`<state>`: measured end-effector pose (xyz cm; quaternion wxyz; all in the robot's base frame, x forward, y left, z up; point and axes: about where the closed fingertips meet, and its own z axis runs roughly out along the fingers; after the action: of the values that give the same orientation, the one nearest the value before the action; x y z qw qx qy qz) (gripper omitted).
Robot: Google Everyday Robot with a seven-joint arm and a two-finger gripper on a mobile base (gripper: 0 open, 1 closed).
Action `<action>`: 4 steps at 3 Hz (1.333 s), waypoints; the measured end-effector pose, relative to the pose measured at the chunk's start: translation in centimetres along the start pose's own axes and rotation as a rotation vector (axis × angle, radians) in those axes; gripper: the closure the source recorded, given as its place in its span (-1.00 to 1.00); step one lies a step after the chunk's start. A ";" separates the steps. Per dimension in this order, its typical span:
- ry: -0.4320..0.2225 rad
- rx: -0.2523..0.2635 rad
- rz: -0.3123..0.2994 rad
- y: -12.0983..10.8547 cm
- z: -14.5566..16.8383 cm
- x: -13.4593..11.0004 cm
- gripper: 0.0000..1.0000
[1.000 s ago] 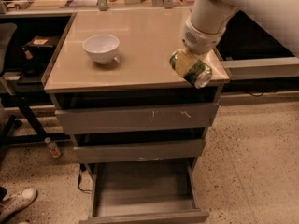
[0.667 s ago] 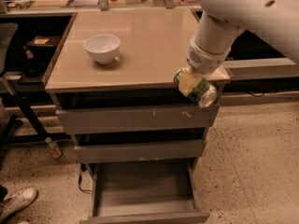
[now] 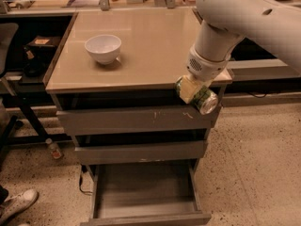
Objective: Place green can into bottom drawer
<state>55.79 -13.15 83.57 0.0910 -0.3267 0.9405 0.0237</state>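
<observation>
My gripper [image 3: 194, 92] is shut on the green can [image 3: 202, 99], which lies tilted with a silver end facing down and right. It hangs just past the front right edge of the cabinet top, in front of the scratched top drawer [image 3: 136, 120]. The bottom drawer [image 3: 146, 192] is pulled out below, with a plain grey floor and nothing in it. The can is above and to the right of that open tray.
A white bowl [image 3: 103, 48] stands on the beige cabinet top [image 3: 150, 46] at the left. The middle drawer [image 3: 141, 152] is closed. A sneaker [image 3: 16, 204] and a small bottle [image 3: 53, 148] are on the floor at left. A black chair frame [image 3: 14, 102] stands left.
My gripper has carried the green can forward and down, from over the top's right corner to in front of the top drawer's face.
</observation>
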 end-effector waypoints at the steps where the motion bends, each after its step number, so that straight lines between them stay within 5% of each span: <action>1: 0.031 -0.052 0.047 1.2 3.0 2.2 1.00; 3: 0.184 -0.249 0.107 6.5 14.3 8.1 1.00; 4: 0.184 -0.249 0.107 6.5 14.3 8.1 1.00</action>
<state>47.77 -11.53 67.94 -0.0382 -0.2859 0.9506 0.1147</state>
